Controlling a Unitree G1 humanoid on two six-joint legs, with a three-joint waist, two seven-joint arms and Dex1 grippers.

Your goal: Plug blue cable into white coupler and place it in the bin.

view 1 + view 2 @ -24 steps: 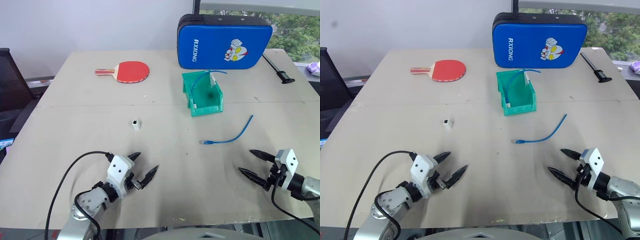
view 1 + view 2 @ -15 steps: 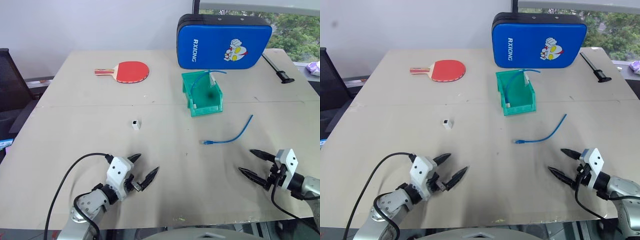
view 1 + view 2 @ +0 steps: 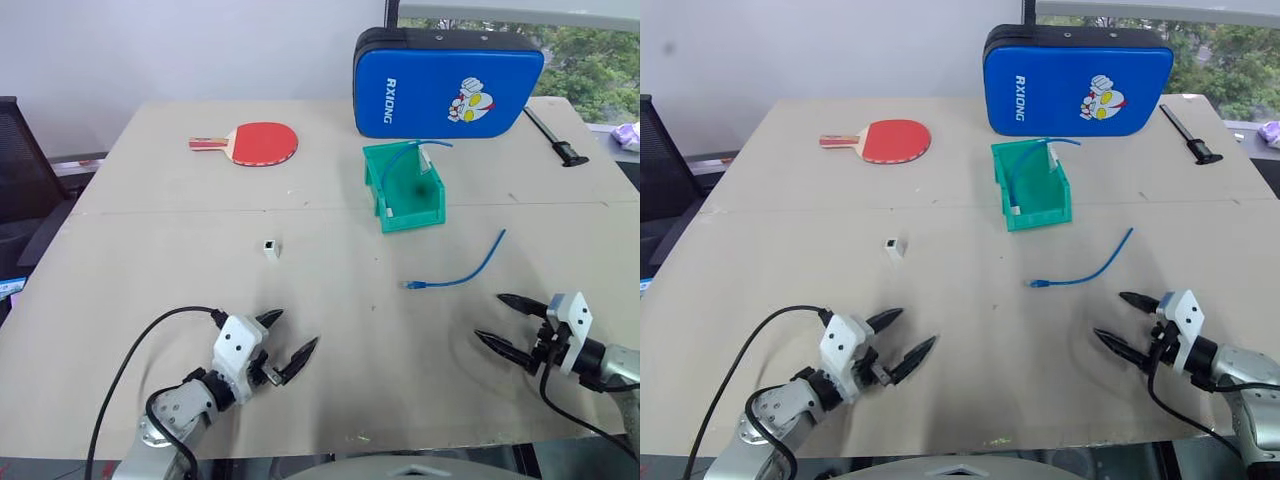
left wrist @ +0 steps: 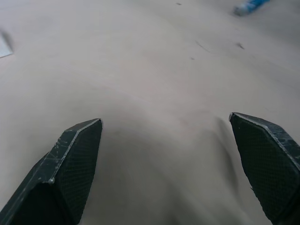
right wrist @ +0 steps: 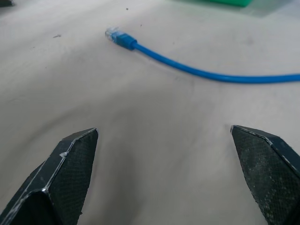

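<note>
The blue cable [image 3: 468, 277] lies in a gentle curve on the table right of centre, its clear plug [image 3: 408, 285] pointing left. The white coupler [image 3: 270, 248] stands alone left of centre. Farther back sits the teal bin [image 3: 410, 218]. My right gripper [image 3: 489, 317] is open just in front of the cable, holding nothing; its wrist view has the cable [image 5: 201, 72] lying across beyond the fingertips [image 5: 77, 145]. My left gripper [image 3: 293, 330] is open and holding nothing near the front edge, well in front of the coupler.
Inside the bin another thin blue cable [image 3: 410, 148] arches up. A blue padded case [image 3: 445, 85] stands behind the bin, a red table-tennis bat [image 3: 258, 143] lies at the back left, and a black tool [image 3: 560, 145] lies at the back right.
</note>
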